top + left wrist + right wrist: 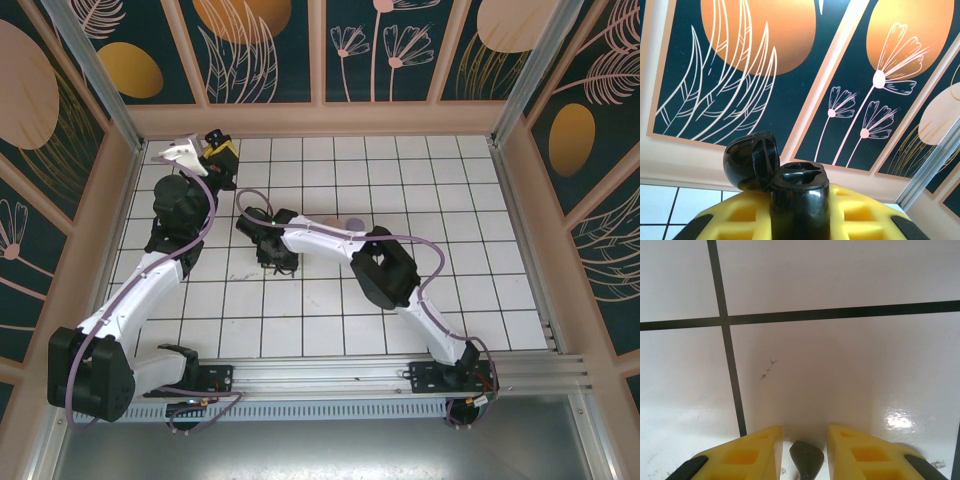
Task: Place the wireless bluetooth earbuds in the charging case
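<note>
A glossy black charging case point(799, 200) stands upright between the yellow fingers point(735, 220) of my left gripper point(800, 222), which is shut on it. Its rounded lid point(747, 160) is swung open to the left, and the two moulded wells in its top look empty. From above, the left gripper point(222, 152) is raised near the back left corner. My right gripper point(275, 258) points down at the white tiles left of centre. In the right wrist view it point(805, 460) stands open around a small black earbud point(806, 460) lying on the tile, with a narrow gap on each side.
The floor is white tile with dark grout lines point(840, 312), walled by patterned panels point(270, 50) on three sides. A small lilac object point(352, 222) lies just behind the right forearm. Both arm bases sit on the metal rail point(330, 375) at the near edge.
</note>
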Robot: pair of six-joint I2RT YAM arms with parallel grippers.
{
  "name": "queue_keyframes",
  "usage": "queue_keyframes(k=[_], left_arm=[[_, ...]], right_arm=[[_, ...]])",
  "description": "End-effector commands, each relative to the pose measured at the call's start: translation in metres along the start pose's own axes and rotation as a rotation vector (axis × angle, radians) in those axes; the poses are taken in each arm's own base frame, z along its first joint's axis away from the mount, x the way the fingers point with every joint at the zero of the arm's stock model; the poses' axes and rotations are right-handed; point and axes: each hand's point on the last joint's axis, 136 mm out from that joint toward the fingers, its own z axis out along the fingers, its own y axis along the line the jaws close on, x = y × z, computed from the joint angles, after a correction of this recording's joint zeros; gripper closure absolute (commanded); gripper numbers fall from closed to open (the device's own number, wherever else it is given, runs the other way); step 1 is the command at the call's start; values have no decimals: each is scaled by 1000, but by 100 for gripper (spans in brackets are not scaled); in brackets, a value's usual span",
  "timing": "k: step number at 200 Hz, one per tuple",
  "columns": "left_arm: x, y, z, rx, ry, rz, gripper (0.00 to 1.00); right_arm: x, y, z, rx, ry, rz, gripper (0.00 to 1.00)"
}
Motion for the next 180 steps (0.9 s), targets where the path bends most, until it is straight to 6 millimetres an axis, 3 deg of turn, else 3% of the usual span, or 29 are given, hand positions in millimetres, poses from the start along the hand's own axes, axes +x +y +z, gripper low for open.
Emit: queue_keyframes(k=[1,99,130,180], left_arm=[[-17,-1,-5,5,-63,-9,100],[-19,-3,-5,12,-67,-18,100],[-20,-4,-5,17,-64,-15,100],[-20,-5,-7,18,-59,-8,100]], right_arm=[[20,-7,15,74,35,-32,71],[22,-8,15,112,-4,-78,80],[11,-2,-2,87,-54,-81,83],[-8,-4,-50,46,-170,-61,83]])
